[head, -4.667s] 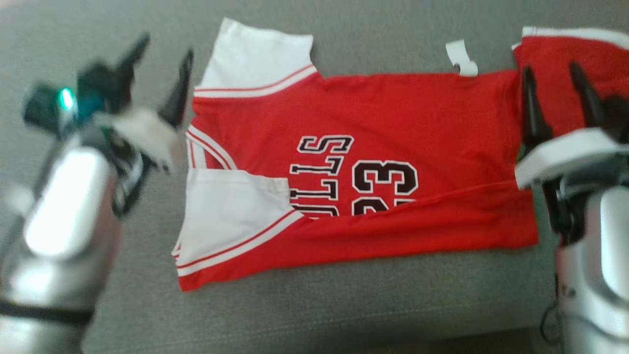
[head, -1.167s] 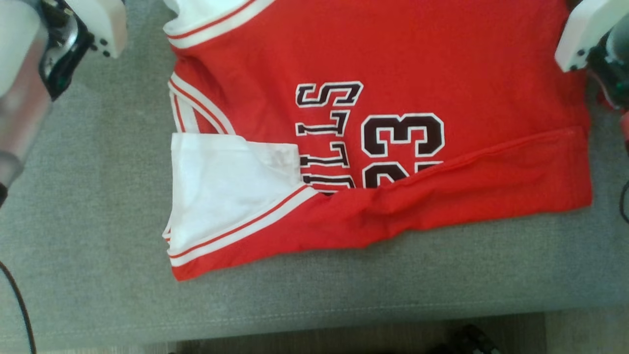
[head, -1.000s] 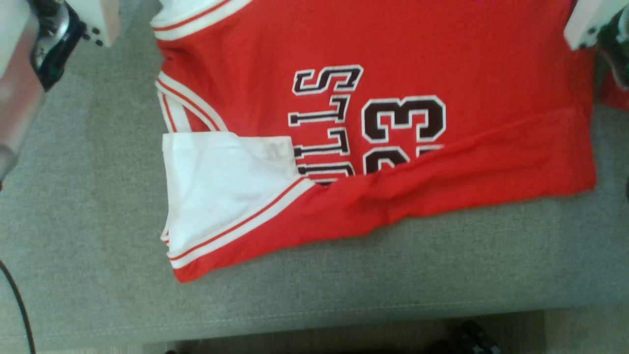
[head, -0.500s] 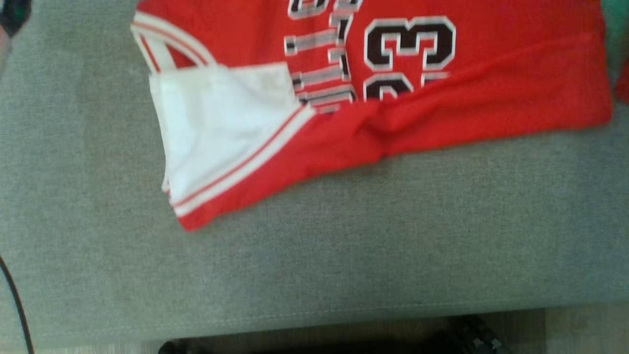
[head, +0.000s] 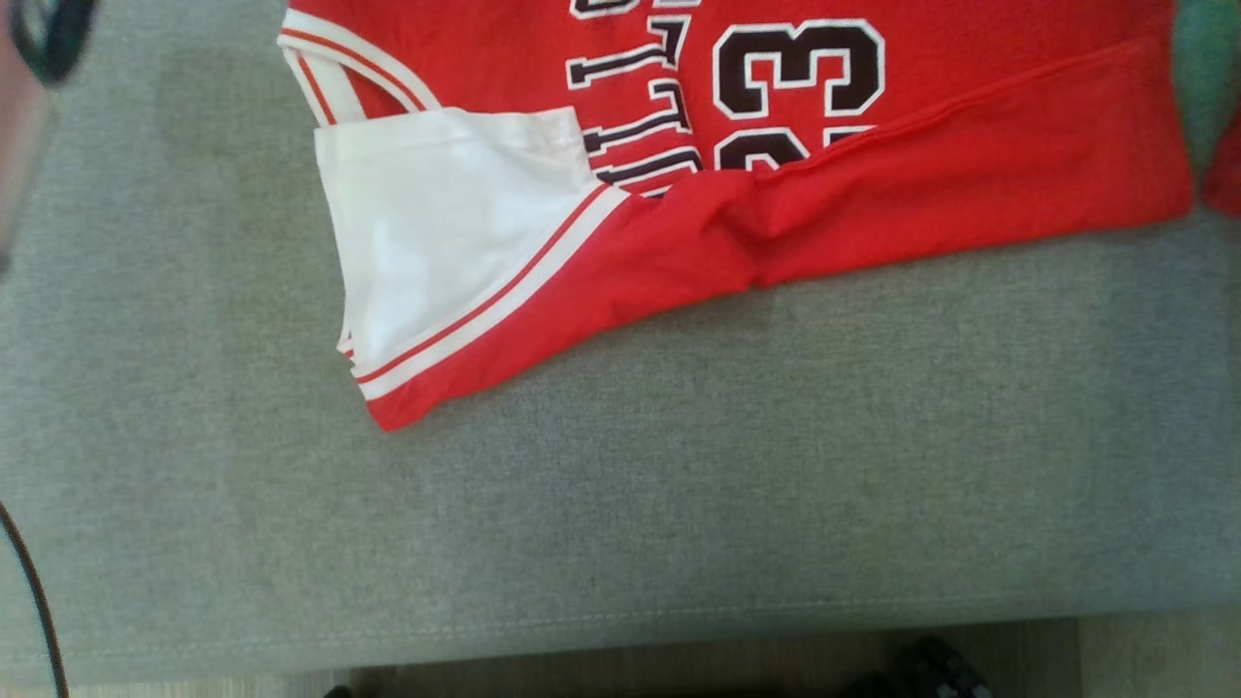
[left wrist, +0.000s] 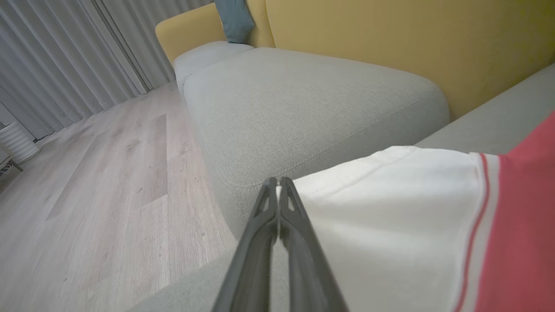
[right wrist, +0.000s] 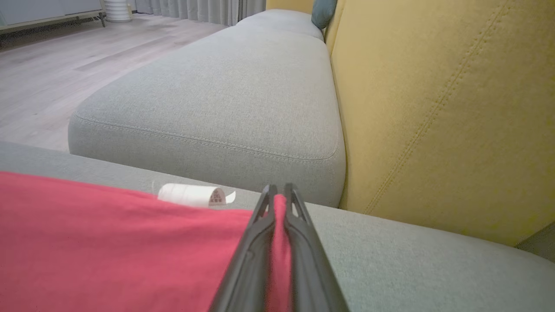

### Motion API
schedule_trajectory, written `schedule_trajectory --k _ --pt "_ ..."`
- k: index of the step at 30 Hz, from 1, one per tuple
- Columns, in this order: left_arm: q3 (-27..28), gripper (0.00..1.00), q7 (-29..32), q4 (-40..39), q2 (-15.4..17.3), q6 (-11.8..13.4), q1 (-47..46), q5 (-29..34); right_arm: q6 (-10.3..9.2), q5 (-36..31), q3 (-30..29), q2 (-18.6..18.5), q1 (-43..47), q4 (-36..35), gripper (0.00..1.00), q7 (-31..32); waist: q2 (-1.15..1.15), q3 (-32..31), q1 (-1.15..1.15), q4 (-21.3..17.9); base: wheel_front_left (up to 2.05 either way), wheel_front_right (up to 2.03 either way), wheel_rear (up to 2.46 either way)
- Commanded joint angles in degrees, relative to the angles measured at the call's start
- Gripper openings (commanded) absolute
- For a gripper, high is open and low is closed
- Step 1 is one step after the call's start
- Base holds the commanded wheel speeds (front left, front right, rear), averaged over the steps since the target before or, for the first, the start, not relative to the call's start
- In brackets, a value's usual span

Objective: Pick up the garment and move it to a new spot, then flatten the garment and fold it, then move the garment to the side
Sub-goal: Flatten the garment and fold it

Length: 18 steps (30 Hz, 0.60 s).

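The garment (head: pixel 921 184) is a red jersey with white sleeves and black lettering, lying on a grey couch cushion (head: pixel 620 504); its far part runs off the top of the head view. Its near edge is folded over the number, with a crease in the middle. In the left wrist view my left gripper (left wrist: pixel 277 182) is shut at the edge of the white sleeve (left wrist: pixel 390 216), which meets its fingertips. My right gripper (right wrist: pixel 277 188) is shut with red cloth (right wrist: pixel 108 242) pinched between its fingers at the hem corner.
A white tag (right wrist: pixel 190 195) sticks out at the garment's far edge. A yellow backrest (right wrist: pixel 433 108) rises behind the cushions, and a second grey cushion (left wrist: pixel 303 108) lies beyond. Wooden floor (left wrist: pixel 86 195) is to the side. The cushion's front edge (head: pixel 620 620) is near; a black cable (head: pixel 29 582) hangs at lower left.
The whole head picture has shifted, so the garment sits higher in it and both wrists have left its top corners. The crease in the near folded edge has deepened.
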Motion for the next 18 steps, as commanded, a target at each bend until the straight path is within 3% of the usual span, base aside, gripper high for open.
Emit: schedule_trajectory --k 1,8,18 --pt "2.2 0.0 -0.3 -1.9 2.8 -0.2 0.3 1.1 0.11 1.0 0.4 -0.1 2.7 -1.3 0.0 -0.6 0.0 -1.6 0.0 0.1 0.0 0.0 0.0" --pt "3.1 0.0 -0.3 -7.0 4.6 -1.4 8.8 3.7 0.11 5.7 3.3 -2.2 9.2 -3.3 0.0 0.8 0.0 -6.5 0.0 0.5 0.0 0.0 0.0" --pt "2.0 0.0 -0.3 -15.9 7.8 -1.4 22.5 4.6 0.11 14.7 9.0 -8.7 22.0 -10.8 0.0 8.2 0.0 -14.0 0.0 2.0 0.0 0.0 0.0"
